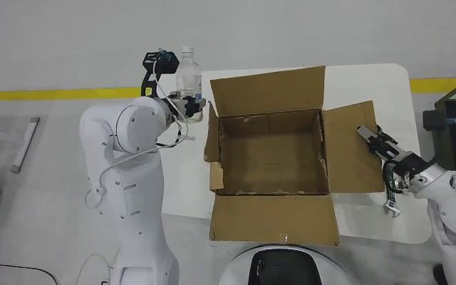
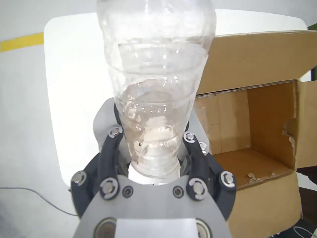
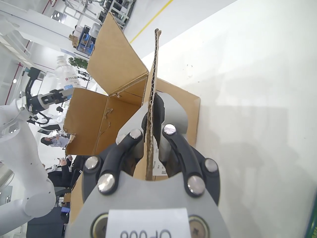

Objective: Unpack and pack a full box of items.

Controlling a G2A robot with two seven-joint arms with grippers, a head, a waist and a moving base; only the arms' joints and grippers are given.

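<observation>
An open cardboard box [image 1: 271, 153] stands in the middle of the white table [image 1: 370, 78], its inside bare. My left gripper [image 1: 191, 105] is beside the box's far left corner, shut on the lower end of a clear plastic bottle [image 1: 188, 73] with a white cap. In the left wrist view the bottle [image 2: 156, 75] sits between the dark fingers [image 2: 112, 147], with the box [image 2: 247, 125] beside it. My right gripper [image 1: 374, 139] is shut on the box's right flap [image 1: 349, 146]. In the right wrist view the flap's edge [image 3: 154, 75] runs between the fingertips.
A yellow line [image 1: 64, 93] crosses the floor behind the table. A grey tube [image 1: 23, 144] lies on the floor at far left. A dark green object [image 1: 445, 114] stands at the right edge. The box's four flaps spread outward over the table.
</observation>
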